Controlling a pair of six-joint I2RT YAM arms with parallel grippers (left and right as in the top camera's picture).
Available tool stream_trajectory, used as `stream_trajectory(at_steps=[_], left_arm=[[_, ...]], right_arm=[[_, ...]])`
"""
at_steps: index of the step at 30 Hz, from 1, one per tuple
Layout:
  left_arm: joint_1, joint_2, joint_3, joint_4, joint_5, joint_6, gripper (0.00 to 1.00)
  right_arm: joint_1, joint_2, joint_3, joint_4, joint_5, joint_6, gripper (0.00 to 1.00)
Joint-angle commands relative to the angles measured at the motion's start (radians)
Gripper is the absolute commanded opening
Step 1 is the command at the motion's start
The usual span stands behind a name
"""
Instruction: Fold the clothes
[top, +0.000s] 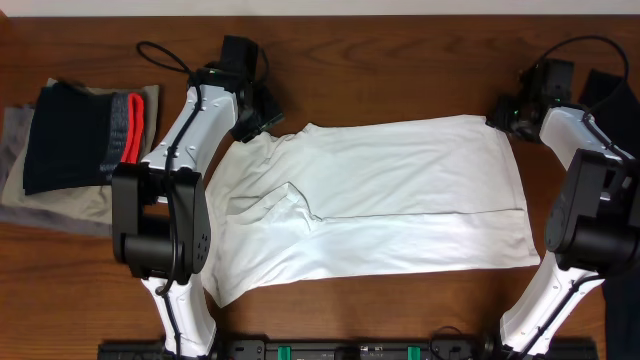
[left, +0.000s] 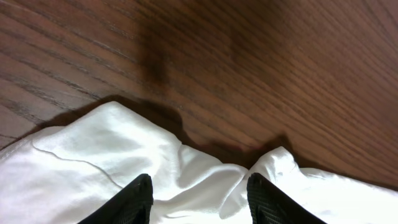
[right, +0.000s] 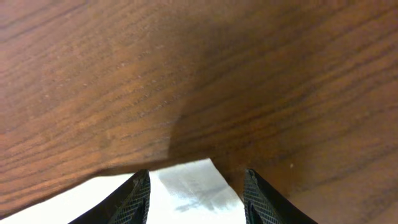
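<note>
one wooden table (top: 400, 80) fills the overhead view, its brown grain running side to side. across its middle lies the white t-shirt (top: 400, 200), spread flat and sideways, soft and wrinkly, with its straight hem toward the robot's right and its shoulders and collar toward the left. a long crease runs along its length, and one sleeve reaches down toward the near edge of the table at the left.

two white and black arms flank it: the left arm (top: 165, 215) reaches over the shirt's left end to its far corner, and the right arm (top: 585, 210) reaches along the right side to the other far corner.

at the far left, well apart from the shirt, sits a pile of other clothes: a black garment (top: 70, 135) with a red and grey band (top: 130, 125) on top of olive-grey garments (top: 50, 205).

the left tool (left: 199, 179) is at the shirt's far left edge; its black fingers (left: 140, 199) stand apart, hanging above the white cloth, with a rumpled fold showing between them, not pinched.

the right tool (right: 196, 174) hangs low over the shirt's far right corner; its two fingers are apart as well, and the tip of that corner shows between them against the bare wood, touching neither that i can see
</note>
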Motion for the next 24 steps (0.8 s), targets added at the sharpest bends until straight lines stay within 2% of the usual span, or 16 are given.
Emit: stream_trajectory(at_steps=[1,6,15,20,23,24], left_arm=[[0.003,0.002,-0.003,-0.003,-0.013,0.014,0.52],[0.003,0.002,-0.003,-0.002,-0.013,0.014,0.52],[0.003,0.002,-0.003,-0.003,-0.013,0.014,0.52],[0.003,0.002,-0.003,-0.003,-0.013,0.014,0.52],[0.003,0.002,-0.003,-0.003,-0.013,0.014,0.52],[0.003,0.002,-0.003,-0.003,-0.013,0.014,0.52]], right_arm=[[0.0,0.028,0.011,0.006,-0.014,-0.028,0.45],[0.004,0.035,0.011,0.007,-0.016,-0.029,0.38],[0.021,0.036,0.011,0.019,-0.01,-0.03,0.34],[0.026,0.036,0.011,0.02,0.005,-0.03,0.16],[0.026,0.036,0.011,0.017,0.02,-0.029,0.01],[0.026,0.036,0.011,0.016,0.027,-0.029,0.01]])
